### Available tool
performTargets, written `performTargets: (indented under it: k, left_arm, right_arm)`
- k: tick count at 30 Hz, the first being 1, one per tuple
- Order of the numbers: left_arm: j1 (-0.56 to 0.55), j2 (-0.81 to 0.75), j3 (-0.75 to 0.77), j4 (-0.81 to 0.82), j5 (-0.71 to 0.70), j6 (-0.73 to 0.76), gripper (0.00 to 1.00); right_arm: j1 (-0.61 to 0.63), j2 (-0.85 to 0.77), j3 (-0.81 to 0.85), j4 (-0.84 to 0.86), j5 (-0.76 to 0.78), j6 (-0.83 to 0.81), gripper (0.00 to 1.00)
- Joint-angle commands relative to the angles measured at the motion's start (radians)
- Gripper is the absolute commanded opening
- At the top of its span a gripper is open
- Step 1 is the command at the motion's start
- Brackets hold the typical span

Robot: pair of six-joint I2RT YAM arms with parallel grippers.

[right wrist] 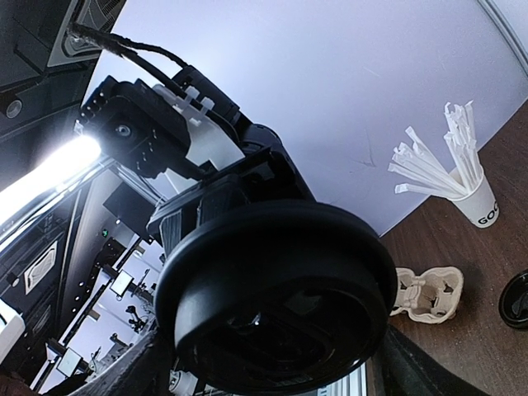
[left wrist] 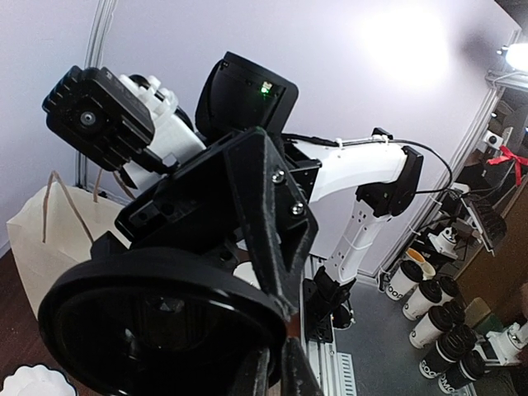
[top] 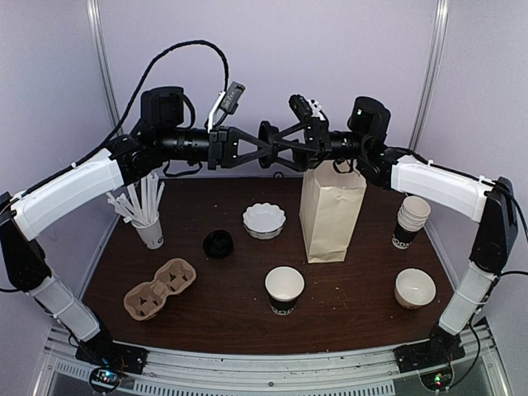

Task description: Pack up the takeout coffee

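Note:
The takeout coffee cup [top: 284, 289] stands open-topped at the front middle of the table, white above a black printed band. High above the table, a round black lid [top: 268, 147] hangs edge-on between both arms. My left gripper [top: 261, 155] is shut on the lid's rim [left wrist: 280, 318]; its fingers [left wrist: 285, 247] pinch that edge. My right gripper [top: 274, 150] faces it, fingers spread wide on either side of the lid [right wrist: 280, 289]. I cannot see whether they press on it. A right finger [right wrist: 408, 371] shows beside the lid's edge.
A tall paper bag [top: 332, 213] stands open behind the cup. Also on the table: a second black lid [top: 218, 244], a fluted white dish [top: 264, 220], a straw cup [top: 149, 227], a pulp carrier [top: 159, 289], stacked cups [top: 410, 221] and a lone cup [top: 414, 287].

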Motion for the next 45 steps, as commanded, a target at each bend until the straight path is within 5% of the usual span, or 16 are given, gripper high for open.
performTargets:
  k: [1,13,18,31,36,40,45]
  left_arm:
    - [-0.006,0.003,0.015,0.020,0.007,0.025,0.05]
    - [-0.006,-0.007,0.004,-0.018,-0.009,0.057,0.11]
    - [-0.006,-0.026,-0.003,-0.059,-0.029,0.075,0.33]
    - [-0.006,-0.053,-0.093,-0.236,-0.194,0.159,0.42]
    - [-0.006,-0.068,-0.084,-0.479,-0.491,0.242,0.49]
    - [-0.009,-0.055,-0.133,-0.614,-0.561,0.224,0.50]
    - [-0.012,-0.020,-0.265,-0.514,-0.588,0.162,0.50]
  right_arm:
    - [-0.017,-0.015,-0.007,0.028,0.003,-0.006,0.73]
    - [-0.031,-0.045,-0.003,-0.182,0.026,-0.203,0.67]
    - [-0.034,-0.052,0.009,-0.218,0.024,-0.232,0.66]
    - [-0.044,-0.037,0.037,-0.368,0.052,-0.392,0.62]
    - [-0.058,-0.089,0.150,-0.835,0.149,-0.776,0.63]
    - [-0.086,-0.167,0.209,-1.078,0.196,-1.023,0.68]
    - [-0.096,-0.208,0.256,-1.399,0.288,-1.359,0.70]
